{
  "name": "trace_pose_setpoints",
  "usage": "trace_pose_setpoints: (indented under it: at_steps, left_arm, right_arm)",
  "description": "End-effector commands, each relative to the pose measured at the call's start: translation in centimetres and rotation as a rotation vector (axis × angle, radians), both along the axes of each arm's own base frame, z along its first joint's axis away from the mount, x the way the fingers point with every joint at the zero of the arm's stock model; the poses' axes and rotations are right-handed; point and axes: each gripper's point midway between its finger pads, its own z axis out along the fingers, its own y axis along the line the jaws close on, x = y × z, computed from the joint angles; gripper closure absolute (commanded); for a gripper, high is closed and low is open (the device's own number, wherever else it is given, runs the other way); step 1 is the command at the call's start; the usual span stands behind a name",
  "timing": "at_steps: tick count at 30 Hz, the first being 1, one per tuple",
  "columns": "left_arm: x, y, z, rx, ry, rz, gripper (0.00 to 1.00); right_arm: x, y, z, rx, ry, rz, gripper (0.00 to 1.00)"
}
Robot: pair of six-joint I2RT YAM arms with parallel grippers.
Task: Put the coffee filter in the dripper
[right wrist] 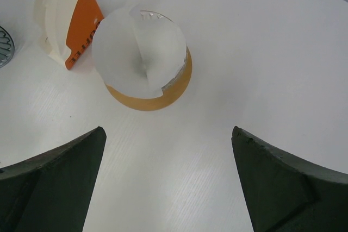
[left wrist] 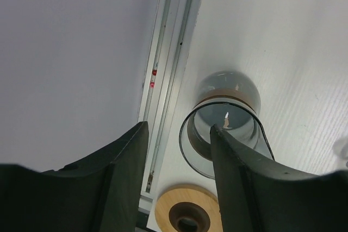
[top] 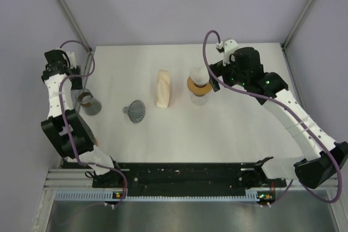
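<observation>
The table (top: 228,134) carries everything. The right gripper (right wrist: 167,134) hangs over it, jaws spread wide and empty, apparently because nothing is left to hold. The left gripper (left wrist: 178,129), jaws part open on nothing, sits by the carafe (left wrist: 228,88) at the left edge, seemingly about to grasp it. The dripper (right wrist: 176,88) stands beside the pack (right wrist: 81,23). The filter (right wrist: 130,52) sits in its cone, so the task looks done.

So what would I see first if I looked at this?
The white paper filter jumps out first: it sits opened in the brown-ringed dripper in the middle, just ahead of the wide-open right gripper. Beside it stands the filter pack with its orange label, and far over on the left the left gripper hovers by a smoky glass jug.
</observation>
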Motion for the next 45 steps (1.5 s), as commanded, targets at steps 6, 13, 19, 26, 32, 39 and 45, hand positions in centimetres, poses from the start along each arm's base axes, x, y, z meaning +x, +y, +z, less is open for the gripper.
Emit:
trace_pose_setpoints:
  at_steps: [6, 13, 19, 26, 32, 39, 45]
  left_arm:
    - [0.3, 1.2, -3.0, 0.002, 0.055, -0.006, 0.45]
    - [0.3, 1.2, -5.4, -0.033, 0.120, -0.007, 0.53]
    - [0.4, 0.3, -6.6, -0.088, 0.138, -0.031, 0.91]
    - [2.0, -1.6, -2.7, -0.167, 0.008, -0.065, 1.00]
    - [3.1, -6.6, 3.7, -0.242, -0.116, -0.182, 1.00]
    - [1.6, -19.4, 10.3, -0.174, -0.180, -0.530, 1.00]
    - [-4.1, -33.2, 10.0, -0.195, -0.078, -0.979, 1.00]
  right_arm:
    - [0.5, -0.4, 1.3, 0.009, -0.053, -0.016, 0.01]
    - [0.4, -0.4, 1.4, 0.010, -0.055, -0.012, 0.01]
    - [0.2, -0.5, 1.4, 0.006, -0.058, -0.011, 0.01]
    - [0.1, -0.8, 1.3, -0.003, -0.063, -0.014, 0.01]
    - [0.5, -1.2, 1.3, -0.002, -0.060, -0.055, 0.01]
    - [1.2, -3.2, 1.4, 0.031, -0.051, -0.137, 0.01]
    - [0.9, -3.9, 1.4, 0.073, -0.038, -0.161, 0.01]
